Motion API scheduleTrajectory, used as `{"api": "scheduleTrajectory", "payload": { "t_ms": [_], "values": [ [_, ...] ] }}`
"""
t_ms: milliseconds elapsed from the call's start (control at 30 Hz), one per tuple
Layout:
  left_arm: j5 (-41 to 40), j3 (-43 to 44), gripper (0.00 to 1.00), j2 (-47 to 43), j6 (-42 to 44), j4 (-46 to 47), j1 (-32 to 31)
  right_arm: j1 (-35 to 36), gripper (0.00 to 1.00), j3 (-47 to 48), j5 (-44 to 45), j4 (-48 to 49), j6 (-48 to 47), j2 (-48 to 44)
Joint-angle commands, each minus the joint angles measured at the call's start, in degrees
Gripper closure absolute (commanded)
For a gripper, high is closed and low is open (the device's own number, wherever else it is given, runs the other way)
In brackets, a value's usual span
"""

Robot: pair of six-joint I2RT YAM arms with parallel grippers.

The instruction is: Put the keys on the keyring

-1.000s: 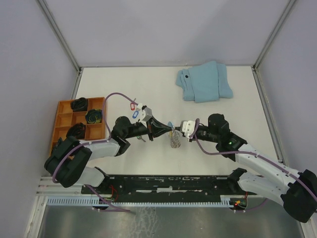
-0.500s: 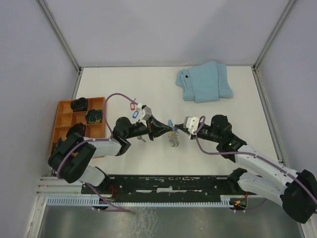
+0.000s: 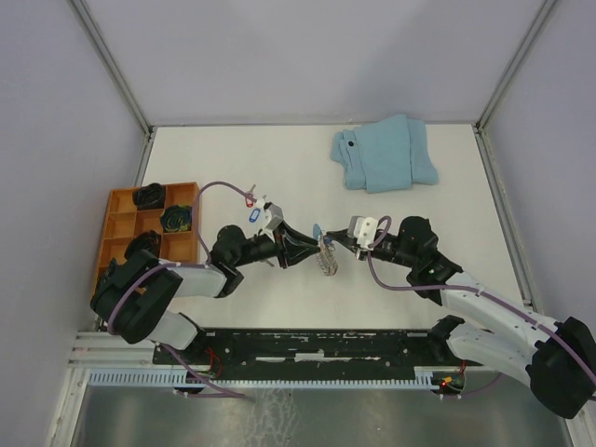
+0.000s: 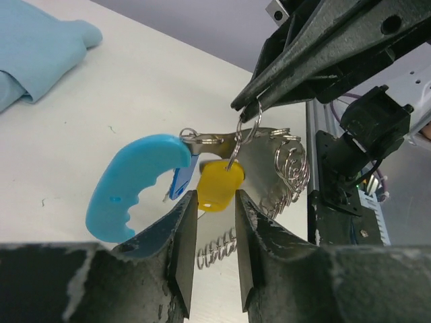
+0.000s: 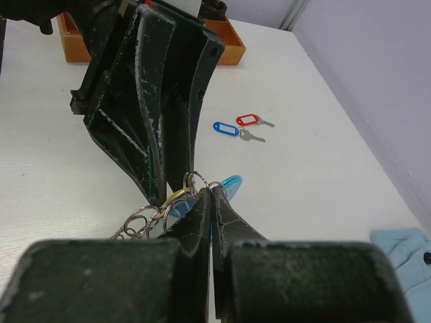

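The keyring (image 4: 133, 183), its bright blue curved section and silver wire coils (image 4: 289, 168), hangs well above the table at mid-scene (image 3: 326, 257). My right gripper (image 5: 211, 190) is shut on its wire beside the blue section. A key with a yellow tag (image 4: 219, 184) dangles by its small ring from that spot. The tag sits at the tips of my left gripper (image 4: 215, 198), whose jaws stand a little apart around it. Two keys with a red tag (image 5: 248, 120) and a blue tag (image 5: 225, 128) lie on the table (image 3: 250, 205).
An orange compartment tray (image 3: 121, 228) with dark items sits at the left edge. A folded light-blue cloth (image 3: 384, 154) lies at the back right. The two arms meet tip to tip near the table's middle.
My left gripper's jaws have parted, loosening from the yellow tag. The right gripper has shifted slightly back and left with the keyring still pinched.
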Motion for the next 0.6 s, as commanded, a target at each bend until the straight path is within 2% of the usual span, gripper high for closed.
{"api": "scheduleTrajectory", "payload": {
  "t_ms": [0,100,267,567],
  "values": [
    [-3.5,-1.6,0.61,-6.2,6.8,-4.5,0.1,-0.4,0.99,1.2,-1.0,6.9,0.6,-0.4],
    [-4.3,-2.1,0.56,-9.8,10.9,-7.0,0.1,-0.5,1.00,1.5,-1.3,6.0,0.2,-0.1],
    [-4.0,-2.1,0.55,-13.0,14.7,-6.2,0.1,-0.6,0.99,1.7,-1.8,5.5,0.1,0.4],
    [0.9,1.1,0.57,-9.4,17.4,-1.5,0.1,-0.6,1.00,1.7,-2.0,5.2,0.3,0.4]
  ]
}}
